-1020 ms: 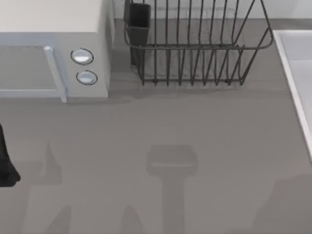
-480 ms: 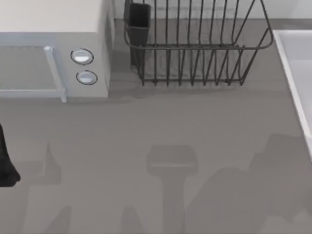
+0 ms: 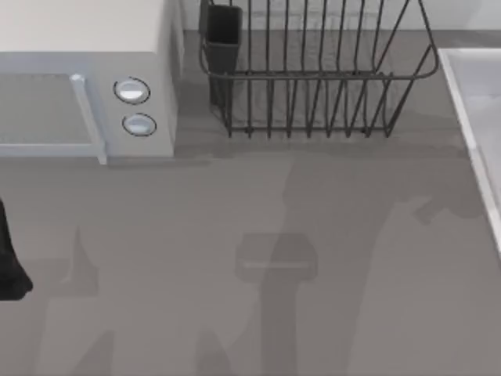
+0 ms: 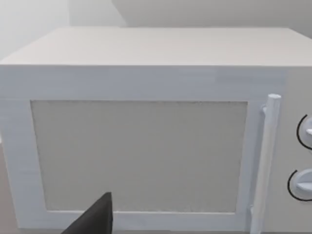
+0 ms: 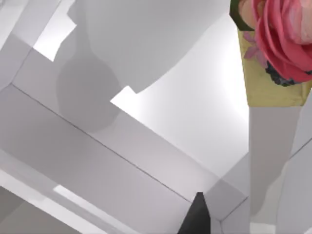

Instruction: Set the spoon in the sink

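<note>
Hanging over the sink (image 5: 161,112), the right gripper (image 5: 196,214) showed one dark fingertip above the smooth pale basin floor; whether it was clenched or released could not be told. The sink sat at the table's (image 3: 235,204) right edge (image 3: 477,102), its raised straight rim lighter than the grey top. Against the earlier frames, the arm's shadow had swept from the near right corner toward the dark wire dish rack (image 3: 313,78). The left arm (image 3: 9,258) stood parked at the left edge, facing the boxy white microwave (image 4: 146,131); its grip could not be told. A pink floral piece (image 5: 278,44) appeared beside the basin.
</note>
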Controlling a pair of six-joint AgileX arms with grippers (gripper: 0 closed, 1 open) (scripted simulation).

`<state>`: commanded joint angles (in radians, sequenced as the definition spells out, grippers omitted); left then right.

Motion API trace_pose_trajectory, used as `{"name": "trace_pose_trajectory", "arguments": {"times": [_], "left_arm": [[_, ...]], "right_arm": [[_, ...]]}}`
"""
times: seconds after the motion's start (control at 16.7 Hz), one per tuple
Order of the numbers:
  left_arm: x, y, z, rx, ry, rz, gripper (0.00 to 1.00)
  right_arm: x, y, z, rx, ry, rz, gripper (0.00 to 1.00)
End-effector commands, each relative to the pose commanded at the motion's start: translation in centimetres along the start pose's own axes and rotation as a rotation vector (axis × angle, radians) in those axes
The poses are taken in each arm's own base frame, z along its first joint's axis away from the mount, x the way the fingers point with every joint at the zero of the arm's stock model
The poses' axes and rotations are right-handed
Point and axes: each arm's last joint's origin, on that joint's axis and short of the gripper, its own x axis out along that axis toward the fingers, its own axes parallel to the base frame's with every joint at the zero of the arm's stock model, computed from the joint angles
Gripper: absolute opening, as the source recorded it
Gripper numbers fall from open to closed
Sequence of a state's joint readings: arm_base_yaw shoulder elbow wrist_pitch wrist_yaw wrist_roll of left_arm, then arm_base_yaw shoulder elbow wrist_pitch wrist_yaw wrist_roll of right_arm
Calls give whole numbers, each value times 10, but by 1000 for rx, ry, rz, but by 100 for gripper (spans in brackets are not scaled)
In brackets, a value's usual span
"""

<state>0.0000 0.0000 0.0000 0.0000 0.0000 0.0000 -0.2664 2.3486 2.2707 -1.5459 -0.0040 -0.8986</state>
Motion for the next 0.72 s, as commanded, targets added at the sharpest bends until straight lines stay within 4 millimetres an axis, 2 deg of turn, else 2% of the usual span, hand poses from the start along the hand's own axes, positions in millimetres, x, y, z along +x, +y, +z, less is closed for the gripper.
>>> {"name": "trace_pose_trajectory", "arguments": {"times": [0.18, 0.36, 0.54, 0.72], "left_arm": [[0, 0, 0, 0, 0, 0, 100], [0, 0, 0, 0, 0, 0, 100], [0, 0, 0, 0, 0, 0, 100], [0, 0, 0, 0, 0, 0, 100]], "right_arm": [[11, -7, 36, 5, -9, -15, 0], [22, -4, 62, 13, -24, -38, 0], [28, 1, 76, 20, -37, -54, 0], [30, 2, 79, 22, -41, -59, 0]]}}
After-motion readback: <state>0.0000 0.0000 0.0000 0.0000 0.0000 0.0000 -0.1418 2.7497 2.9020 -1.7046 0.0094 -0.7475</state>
